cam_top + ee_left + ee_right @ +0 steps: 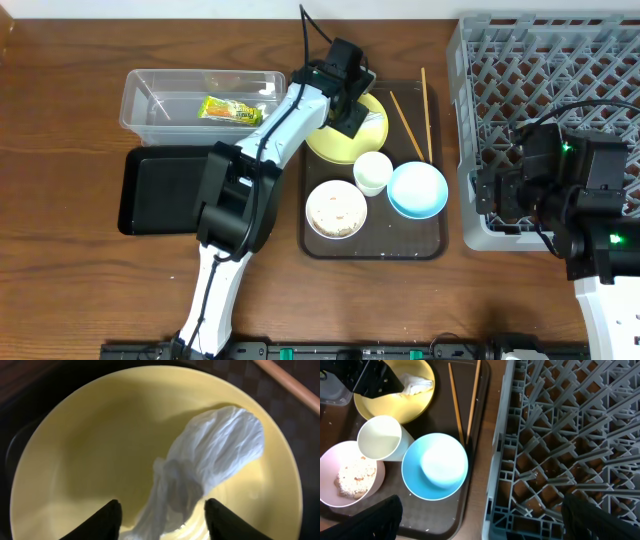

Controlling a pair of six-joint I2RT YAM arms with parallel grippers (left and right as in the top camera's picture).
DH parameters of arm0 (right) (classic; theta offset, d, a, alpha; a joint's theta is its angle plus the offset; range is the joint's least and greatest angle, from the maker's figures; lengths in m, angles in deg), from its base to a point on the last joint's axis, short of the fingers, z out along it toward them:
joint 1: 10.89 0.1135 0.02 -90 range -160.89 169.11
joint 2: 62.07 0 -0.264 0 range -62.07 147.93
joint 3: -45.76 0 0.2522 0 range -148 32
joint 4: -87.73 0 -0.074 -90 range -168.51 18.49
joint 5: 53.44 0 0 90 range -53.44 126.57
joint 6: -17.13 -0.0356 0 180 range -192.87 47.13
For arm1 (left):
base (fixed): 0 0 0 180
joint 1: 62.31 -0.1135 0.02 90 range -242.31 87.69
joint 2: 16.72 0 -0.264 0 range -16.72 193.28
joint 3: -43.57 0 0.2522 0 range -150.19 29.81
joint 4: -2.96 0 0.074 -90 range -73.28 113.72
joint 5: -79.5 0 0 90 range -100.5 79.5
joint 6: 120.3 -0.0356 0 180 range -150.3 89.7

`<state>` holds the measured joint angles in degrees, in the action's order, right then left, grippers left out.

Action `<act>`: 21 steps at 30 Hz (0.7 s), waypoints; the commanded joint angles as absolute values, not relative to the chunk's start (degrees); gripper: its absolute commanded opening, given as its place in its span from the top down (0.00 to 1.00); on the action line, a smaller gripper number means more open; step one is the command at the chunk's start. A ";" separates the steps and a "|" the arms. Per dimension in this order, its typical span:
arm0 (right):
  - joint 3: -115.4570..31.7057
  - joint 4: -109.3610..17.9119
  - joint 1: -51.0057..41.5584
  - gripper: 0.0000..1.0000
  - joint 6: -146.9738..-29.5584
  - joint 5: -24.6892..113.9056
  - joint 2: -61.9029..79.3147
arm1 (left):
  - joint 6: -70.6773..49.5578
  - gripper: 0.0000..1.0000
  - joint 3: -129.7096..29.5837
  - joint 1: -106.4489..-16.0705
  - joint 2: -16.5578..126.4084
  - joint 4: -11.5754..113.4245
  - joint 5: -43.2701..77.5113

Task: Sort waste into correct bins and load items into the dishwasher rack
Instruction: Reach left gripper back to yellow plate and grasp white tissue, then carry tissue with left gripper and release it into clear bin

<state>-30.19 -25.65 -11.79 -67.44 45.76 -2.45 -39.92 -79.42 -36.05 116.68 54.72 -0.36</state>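
The pale yellow plate lies at the back of the brown tray, and the white crumpled scrap lies on it. My left gripper is open low over the plate, with its fingers on either side of the scrap's narrow end. In the overhead view the left gripper hides part of the scrap. The green-and-yellow wrapper lies in the clear tub. My right gripper is open and empty above the dishwasher rack's left edge, also seen overhead.
On the brown serving tray stand the white bowl with rice, the white cup and the light blue bowl. Two chopsticks lie at its back right. The black tray sits in front of the tub. The grey rack is at the right.
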 commanded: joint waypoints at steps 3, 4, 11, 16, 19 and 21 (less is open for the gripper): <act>-31.20 -25.30 -11.07 0.01 -68.11 45.86 -2.26 | -40.73 0.51 -79.00 -36.46 118.15 53.71 -0.47; -31.20 -25.15 -11.07 0.01 -68.09 45.86 -2.26 | -40.73 0.55 -79.00 -36.44 118.30 53.71 -0.47; -31.20 -25.08 -11.07 0.01 -68.09 45.84 -2.26 | -40.08 0.94 -79.00 -36.44 118.82 53.78 -0.41; -31.20 -24.93 -11.07 0.01 -68.11 45.84 -2.26 | -37.70 0.94 -80.12 -36.83 116.81 54.35 -0.50; -31.20 -24.86 -11.07 0.01 -68.11 45.84 -2.26 | -34.92 0.94 -81.54 -38.12 111.85 55.20 -0.50; -31.20 -24.86 -11.07 0.01 -68.11 45.84 -2.26 | -34.20 0.94 -81.62 -39.35 108.07 55.37 -0.54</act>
<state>-30.19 -25.12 -11.79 -67.44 45.76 -2.45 -37.13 -79.42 -37.10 116.11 55.35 -0.32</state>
